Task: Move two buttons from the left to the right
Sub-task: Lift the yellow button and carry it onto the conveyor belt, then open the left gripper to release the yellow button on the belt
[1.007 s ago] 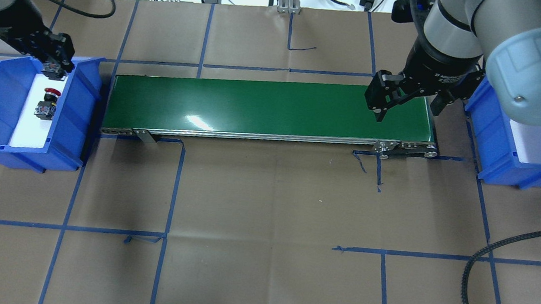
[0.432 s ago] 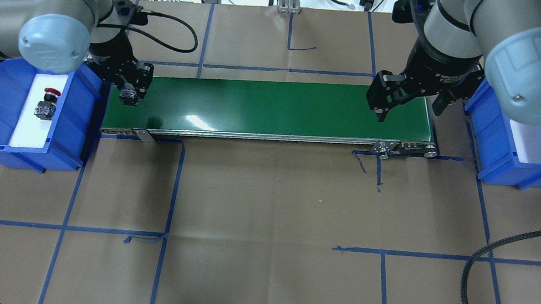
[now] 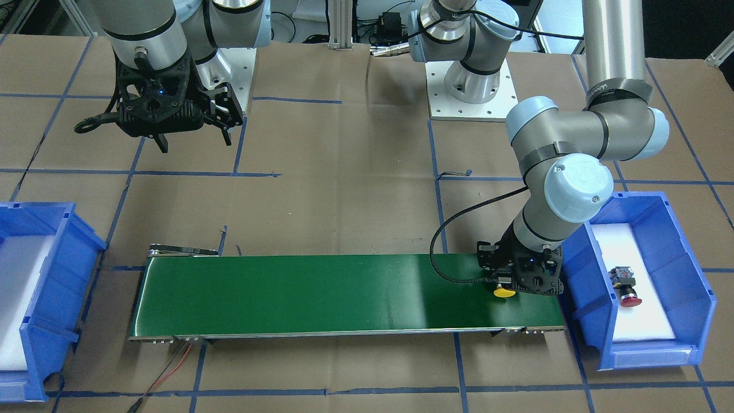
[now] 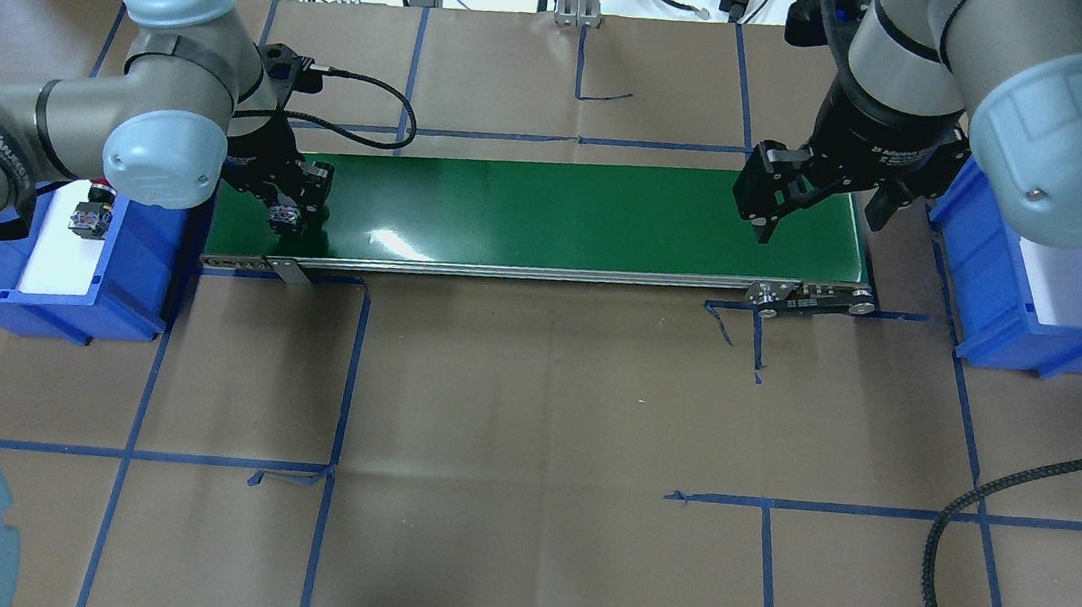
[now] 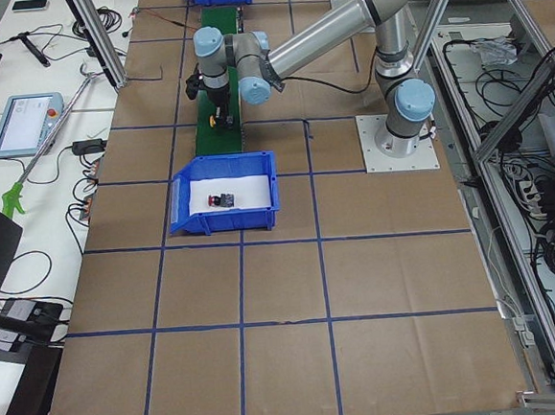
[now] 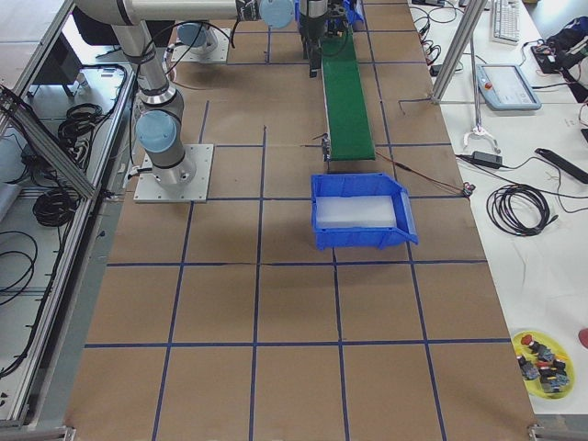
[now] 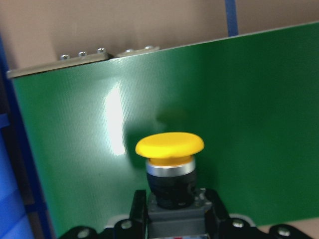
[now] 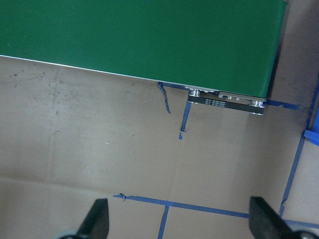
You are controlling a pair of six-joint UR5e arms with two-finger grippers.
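My left gripper is shut on the block body of the yellow-capped button. It holds the button low over the left end of the green conveyor belt. The yellow cap also shows in the front view. I cannot tell whether the button touches the belt. The red-capped button lies on white foam in the left blue bin, partly hidden by my left arm in the overhead view. My right gripper is open and empty above the bare table in front of the belt's right end.
The right blue bin with white foam stands past the belt's right end, holding no button. A black cable hangs above the table at the front right. Blue tape lines cross the brown table cover.
My left arm has carried the yellow button out of the left bin and over to the belt's left end, then a little further along it. The right arm has not moved.
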